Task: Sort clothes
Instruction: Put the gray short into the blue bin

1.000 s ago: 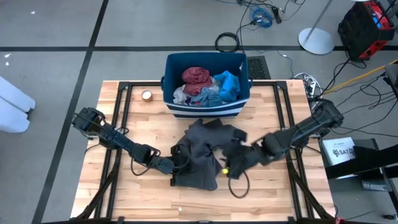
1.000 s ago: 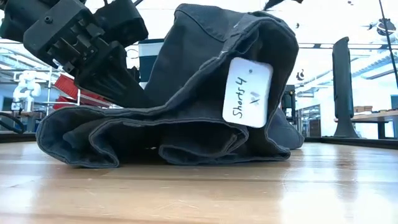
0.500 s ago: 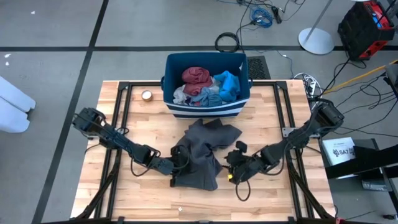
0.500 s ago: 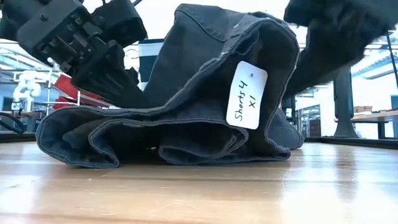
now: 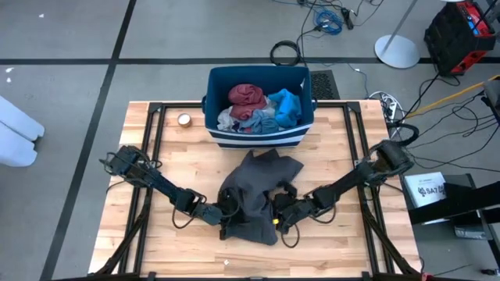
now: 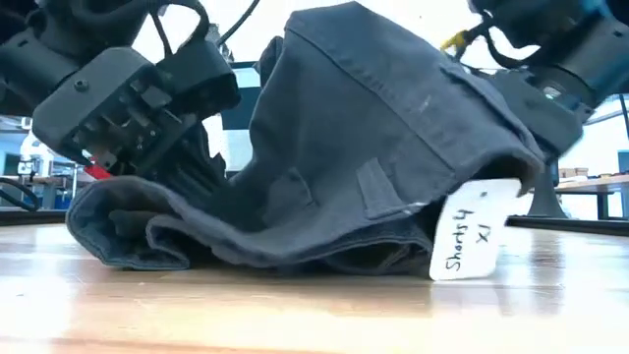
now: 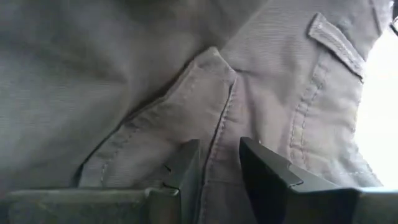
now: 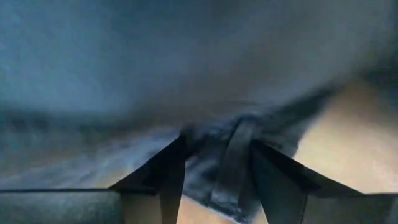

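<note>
— Since a second ago the right claw (image 5: 280, 218) has swung in low against the dark grey shorts (image 5: 254, 191), and their paper tag (image 6: 470, 236) has dropped to the bench (image 5: 187, 168).
— Where do the shorts lie?
— Heaped mid-bench between both claws, long axis running toward the blue bin (image 5: 259, 109). Left claw (image 5: 221, 218) is part open astride a seam at one edge; right claw's fingers straddle a fold opposite, grip uncertain.
— Obstacles?
— Only the bin of remaining clothes (image 5: 262, 105) beyond.
</note>
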Controlling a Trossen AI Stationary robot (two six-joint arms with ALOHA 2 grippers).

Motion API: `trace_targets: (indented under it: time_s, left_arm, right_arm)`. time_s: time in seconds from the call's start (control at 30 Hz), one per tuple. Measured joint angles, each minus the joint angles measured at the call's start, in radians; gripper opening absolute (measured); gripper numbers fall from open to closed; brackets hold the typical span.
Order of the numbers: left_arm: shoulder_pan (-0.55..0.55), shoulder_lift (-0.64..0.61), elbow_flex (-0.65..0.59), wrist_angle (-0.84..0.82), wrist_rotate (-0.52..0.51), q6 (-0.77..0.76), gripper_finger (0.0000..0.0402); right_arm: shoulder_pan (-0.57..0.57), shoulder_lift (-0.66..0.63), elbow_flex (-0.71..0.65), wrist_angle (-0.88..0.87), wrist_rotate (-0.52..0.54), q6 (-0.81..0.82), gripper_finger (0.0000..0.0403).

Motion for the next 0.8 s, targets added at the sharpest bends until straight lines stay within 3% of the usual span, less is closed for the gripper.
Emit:
trace_targets:
  time_s: [0.13, 0.3, 0.53, 0.67, 0.8]
  left_arm:
    - [0.018, 0.009, 0.038, 0.003, 0.047, 0.001, 0.0123]
    - [0.033, 0.009, 0.114, 0.012, 0.054, 0.095, 0.0123]
    - [0.04, -0.048, 0.168, 0.011, 0.089, 0.167, 0.0123]
    - [0.04, -0.149, 0.169, 0.014, 0.079, 0.232, 0.0123]
    - [0.042, -0.281, 0.173, 0.021, 0.065, 0.323, 0.0123]
  right_arm:
    - [0.0, 0.089, 0.096, 0.07, -0.024, -0.059, 0.0164]
    - [-0.016, 0.102, 0.234, 0.001, -0.058, -0.17, 0.0164]
    - [-0.022, 0.034, 0.441, -0.372, -0.1, -0.287, 0.0164]
    - [-0.023, -0.032, 0.567, -0.577, -0.076, -0.344, 0.0164]
    - [-0.024, -0.103, 0.666, -0.673, -0.026, -0.426, 0.0164]
